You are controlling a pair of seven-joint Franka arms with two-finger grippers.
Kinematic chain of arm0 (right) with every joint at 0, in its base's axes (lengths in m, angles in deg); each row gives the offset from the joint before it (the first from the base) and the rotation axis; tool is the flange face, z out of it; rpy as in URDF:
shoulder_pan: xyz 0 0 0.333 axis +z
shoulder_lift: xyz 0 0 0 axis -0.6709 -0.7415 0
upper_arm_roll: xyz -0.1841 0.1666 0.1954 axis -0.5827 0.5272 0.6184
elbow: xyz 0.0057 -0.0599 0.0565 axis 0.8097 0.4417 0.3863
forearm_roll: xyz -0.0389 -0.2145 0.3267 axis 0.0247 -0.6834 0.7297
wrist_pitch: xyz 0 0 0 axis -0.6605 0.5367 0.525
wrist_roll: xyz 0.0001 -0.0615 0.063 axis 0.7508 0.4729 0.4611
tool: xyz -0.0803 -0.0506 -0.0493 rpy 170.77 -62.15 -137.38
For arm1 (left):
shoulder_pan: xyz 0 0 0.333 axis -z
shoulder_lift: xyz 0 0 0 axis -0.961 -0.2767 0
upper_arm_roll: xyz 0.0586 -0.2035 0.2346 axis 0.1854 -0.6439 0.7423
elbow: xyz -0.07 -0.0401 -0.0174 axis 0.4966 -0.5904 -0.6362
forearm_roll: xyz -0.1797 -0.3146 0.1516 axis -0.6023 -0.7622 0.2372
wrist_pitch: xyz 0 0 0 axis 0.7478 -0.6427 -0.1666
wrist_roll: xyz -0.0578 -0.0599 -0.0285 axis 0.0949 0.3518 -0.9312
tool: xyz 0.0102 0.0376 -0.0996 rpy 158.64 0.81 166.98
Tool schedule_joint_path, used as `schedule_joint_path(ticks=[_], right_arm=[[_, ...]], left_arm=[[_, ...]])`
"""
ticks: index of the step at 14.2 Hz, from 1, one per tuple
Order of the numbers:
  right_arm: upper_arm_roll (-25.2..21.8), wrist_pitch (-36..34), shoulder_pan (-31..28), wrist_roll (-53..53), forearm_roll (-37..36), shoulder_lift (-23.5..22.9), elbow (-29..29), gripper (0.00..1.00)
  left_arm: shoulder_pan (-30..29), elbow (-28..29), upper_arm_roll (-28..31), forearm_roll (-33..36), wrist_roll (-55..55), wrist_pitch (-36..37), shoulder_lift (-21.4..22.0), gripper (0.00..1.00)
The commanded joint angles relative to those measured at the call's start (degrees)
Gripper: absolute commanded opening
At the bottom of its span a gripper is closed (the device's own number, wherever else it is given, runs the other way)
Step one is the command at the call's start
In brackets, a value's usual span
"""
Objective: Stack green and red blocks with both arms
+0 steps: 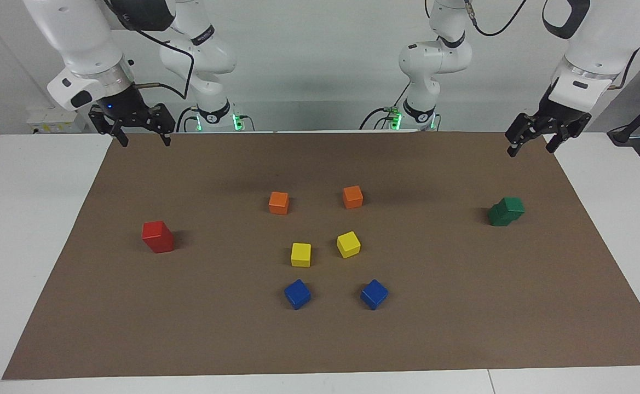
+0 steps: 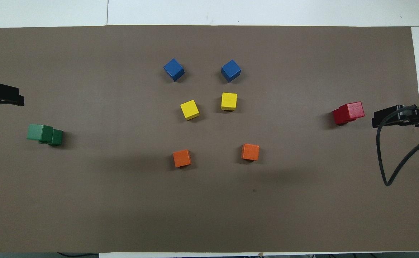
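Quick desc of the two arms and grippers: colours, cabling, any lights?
Both arms are white, rounded jointed links with dark grey joint caps. Loose black cables loop along them. Green lights glow at both bases. The left gripper and right gripper are black two-finger units; the right arm's wrist has a silver ring and a small dark oval.

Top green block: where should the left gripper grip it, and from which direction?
Probably from straight above, closing on two opposite vertical side faces of the top green block. It sits offset on the lower green block, so its sides are exposed. The left gripper is open, raised at the mat's edge.
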Motion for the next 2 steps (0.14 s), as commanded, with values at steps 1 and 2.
schedule_joint_path(ticks=[1,2], right_arm=[[0.36,-0.83,-0.44,-0.59,-0.26,0.46,0.33,1.00],[0.36,-0.83,-0.44,-0.59,-0.26,0.46,0.33,1.00]], left_arm=[[0.42,1.87,0.47,-0.13,0.71,-1.10,1.48,1.00],[0.42,1.78,0.47,-0.13,0.71,-1.02,1.48,1.00]])
